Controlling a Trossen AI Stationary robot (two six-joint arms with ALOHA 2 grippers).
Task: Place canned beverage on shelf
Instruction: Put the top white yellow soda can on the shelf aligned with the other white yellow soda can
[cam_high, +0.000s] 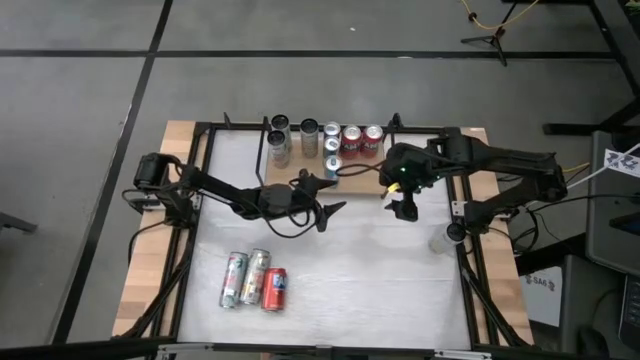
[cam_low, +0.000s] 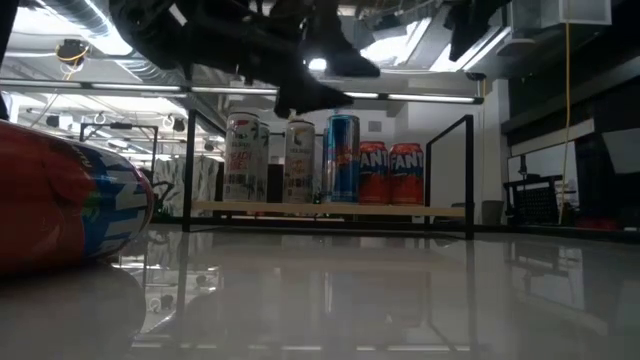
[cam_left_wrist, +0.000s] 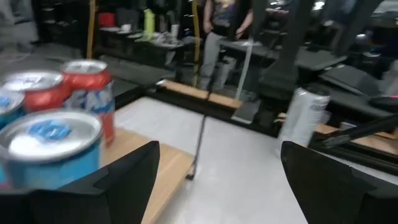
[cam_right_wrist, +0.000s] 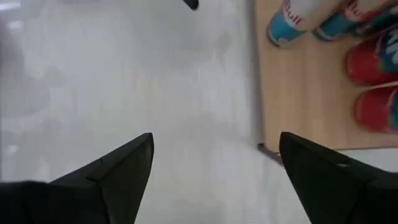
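The shelf, a light-wood board with thin black uprights, lies at the table's far middle. Several cans stand upright on it, silver, blue and red. Three more cans lie on their sides at the near left; the red one fills the low view's left. My left gripper hovers open just in front of the shelf, level, with a blue-topped can beside its finger. My right gripper hangs open above the table off the shelf's right end, pointing down.
A single pale can stands upright near the table's right edge, also seen as the pale can in the left wrist view. A black frame runs around the white tabletop. Open tabletop lies between the shelf and the near edge.
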